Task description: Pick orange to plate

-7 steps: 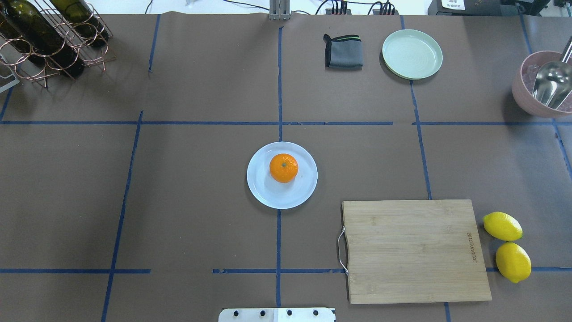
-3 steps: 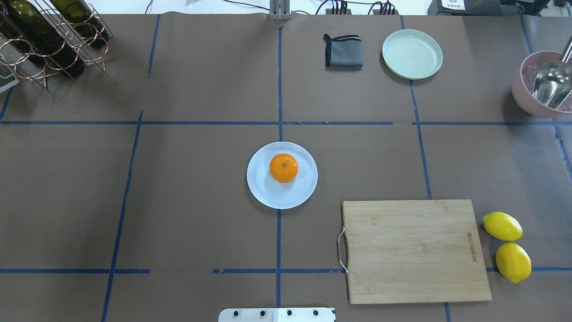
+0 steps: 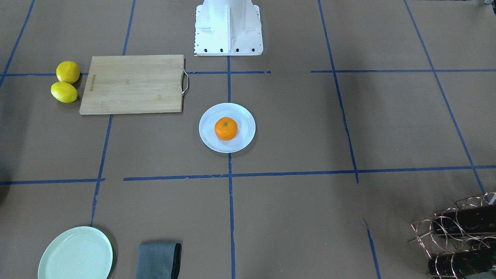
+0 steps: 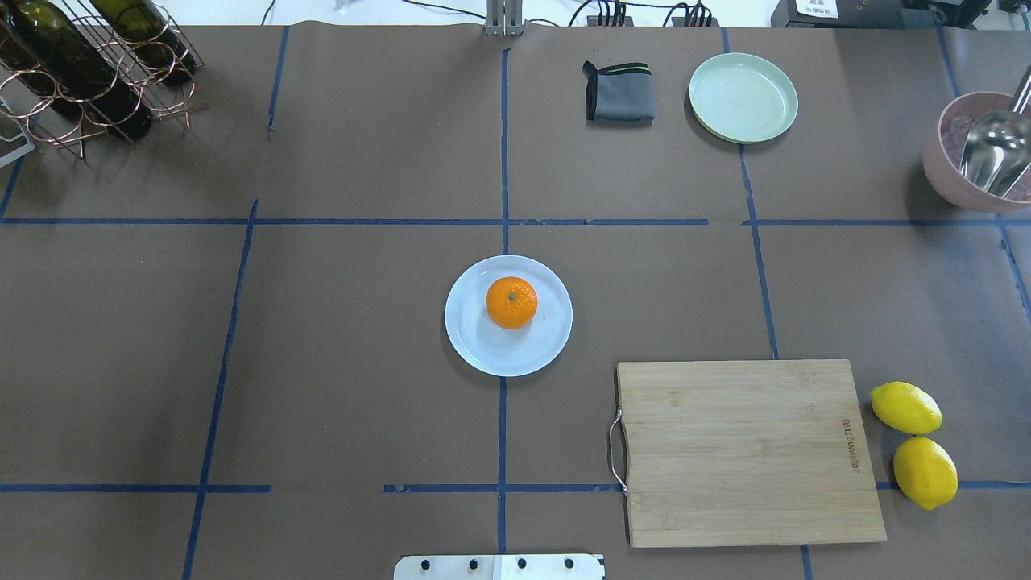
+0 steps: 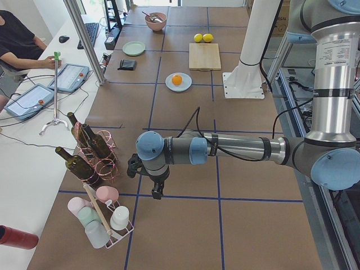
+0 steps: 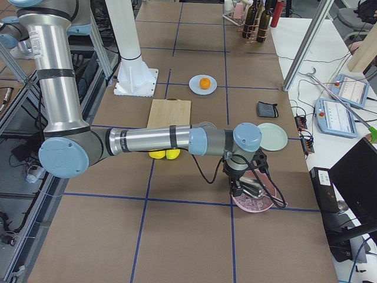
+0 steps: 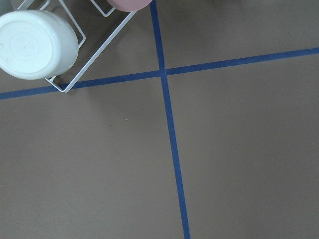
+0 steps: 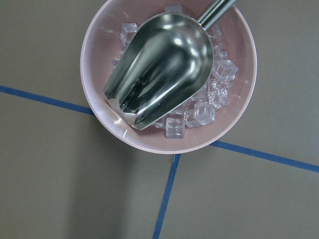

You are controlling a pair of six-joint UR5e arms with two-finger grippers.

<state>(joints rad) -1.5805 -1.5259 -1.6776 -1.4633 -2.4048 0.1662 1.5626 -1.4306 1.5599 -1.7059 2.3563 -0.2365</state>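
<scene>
The orange (image 4: 511, 302) sits on the pale bluish-white plate (image 4: 498, 356) at the middle of the table, slightly toward the far side of the plate; both also show in the front view, orange (image 3: 226, 128) on plate (image 3: 241, 142). Neither gripper is near them. My left gripper (image 5: 157, 193) hangs high over the table beside the wine rack at the left end. My right gripper (image 6: 237, 190) hovers over the pink bowl at the right end. Both grippers show only in the side views, so I cannot tell whether they are open or shut.
A bamboo cutting board (image 4: 749, 451) lies near right, with two lemons (image 4: 905, 408) beside it. A mint-green plate (image 4: 743, 97) and grey cloth (image 4: 619, 93) sit far right. The pink bowl (image 8: 99, 114) holds ice and a metal scoop (image 8: 164, 64). The wine rack (image 4: 80, 72) and a cup rack (image 7: 94, 55) stand at the left end.
</scene>
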